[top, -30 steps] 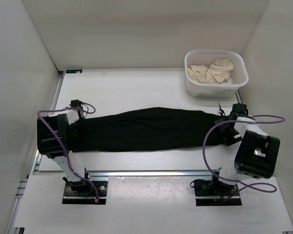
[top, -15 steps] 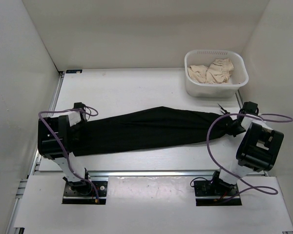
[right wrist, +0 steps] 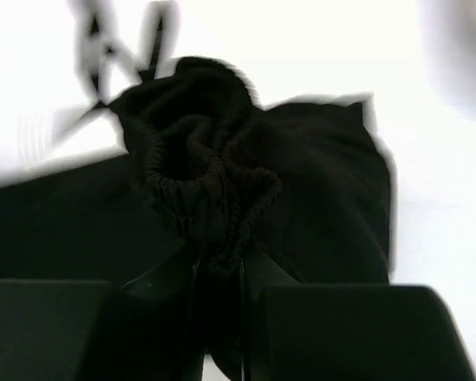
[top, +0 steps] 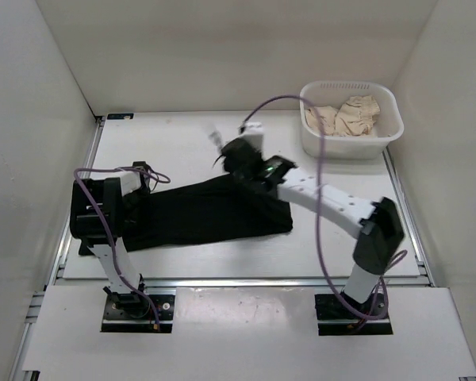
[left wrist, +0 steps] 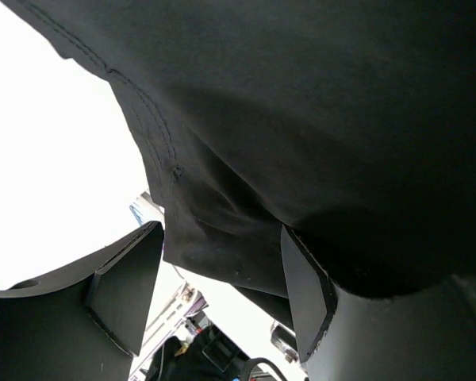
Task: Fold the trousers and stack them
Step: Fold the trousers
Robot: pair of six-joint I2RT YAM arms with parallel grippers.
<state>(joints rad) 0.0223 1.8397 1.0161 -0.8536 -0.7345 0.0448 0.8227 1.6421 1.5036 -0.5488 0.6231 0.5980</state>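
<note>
The black trousers (top: 210, 214) lie across the middle of the table, their right part doubled back to the left. My right gripper (top: 232, 155) hangs above the trousers' far edge near the centre, its arm stretched out to the left. In the right wrist view that gripper (right wrist: 220, 266) is shut on the bunched waistband and drawstring of the trousers (right wrist: 317, 198). My left gripper (top: 141, 181) sits at the trousers' left end. Its fingers (left wrist: 127, 286) stand apart, with black trousers cloth (left wrist: 341, 119) draped over the right one and hanging past the tips.
A white basket (top: 341, 147) holding beige cloth pieces (top: 345, 115) stands at the back right. White walls close in the table on three sides. A metal rail (top: 238, 282) runs along the near edge by the arm bases.
The right gripper shut on the trousers' right end and swept it up and far to the left, folding the trousers over. The left gripper stayed near the left end, shifting slightly right.
</note>
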